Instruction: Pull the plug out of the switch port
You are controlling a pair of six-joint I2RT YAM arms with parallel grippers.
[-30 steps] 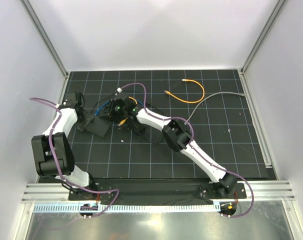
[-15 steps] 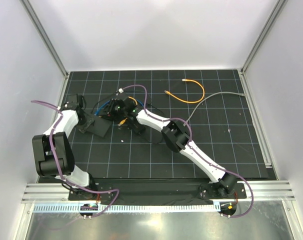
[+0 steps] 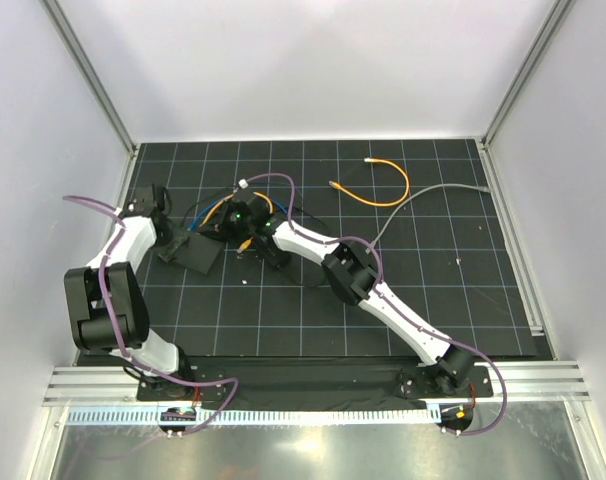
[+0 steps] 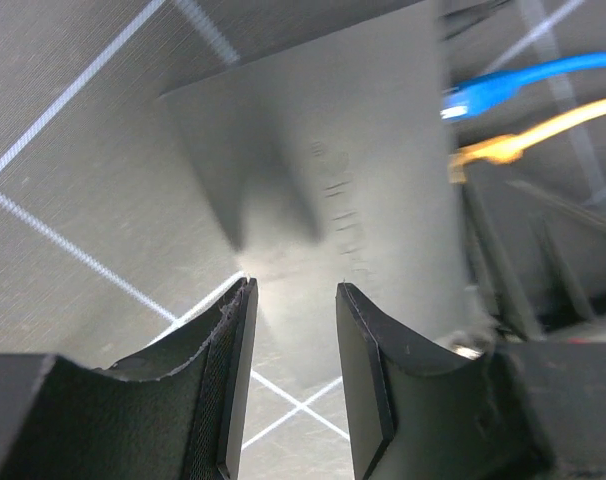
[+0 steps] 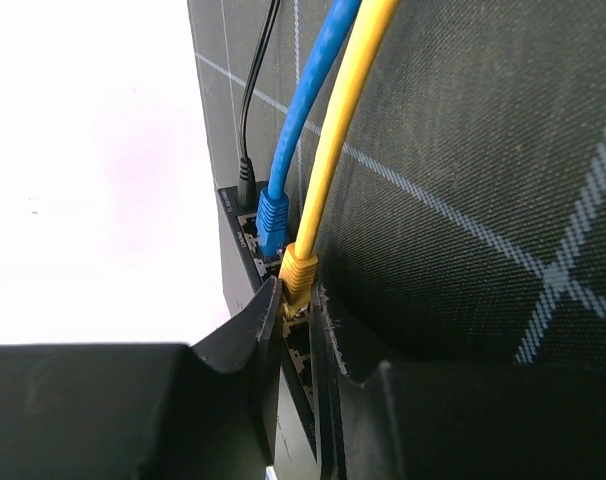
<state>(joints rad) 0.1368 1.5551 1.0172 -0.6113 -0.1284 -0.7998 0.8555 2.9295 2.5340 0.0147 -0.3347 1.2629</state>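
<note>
Yellow plug [image 5: 298,272] sits in the switch [image 4: 363,170] at nine o'clock on your worktop [image 3: 433,290]. Your right gripper [image 5: 296,296] pinches it in its jaws. Your left gripper [image 4: 293,292] hangs over the switch, jaws apart.

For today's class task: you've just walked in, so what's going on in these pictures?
The right end effector pinches the yellow plug, which still sits plugged into the switch, next to a blue plug. The left end effector, jaws apart, is over the switch's flat top. The yellow plug has not yet been pulled out.
</note>
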